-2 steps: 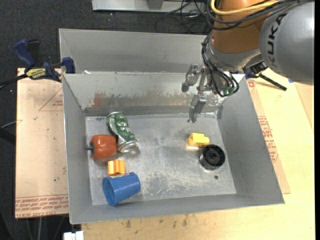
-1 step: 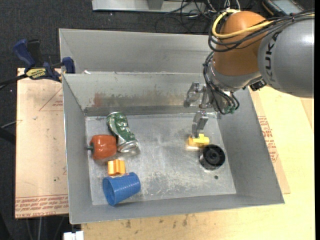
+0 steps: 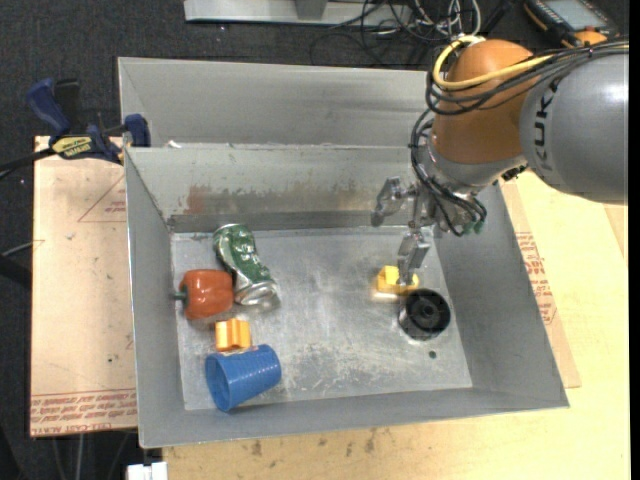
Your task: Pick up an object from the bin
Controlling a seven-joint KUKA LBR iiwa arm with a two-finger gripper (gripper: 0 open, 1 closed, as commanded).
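One small yellow block lies right of centre in the bin, touching the tip of the gripper, a black disc just beside; gripper spread cannot be told

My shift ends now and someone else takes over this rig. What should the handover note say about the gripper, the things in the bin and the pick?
Gripper: low in the bin's right part, right at the small yellow block; no hold on it can be confirmed.
Nearby: a black round piece just beside the block.
Left side: green can, red pepper-like toy, small orange piece, and blue cup on its side.
Done: nothing lifted; everything lies on the bin floor.
Left: grasp one thing, probably the yellow block, and lift it out.
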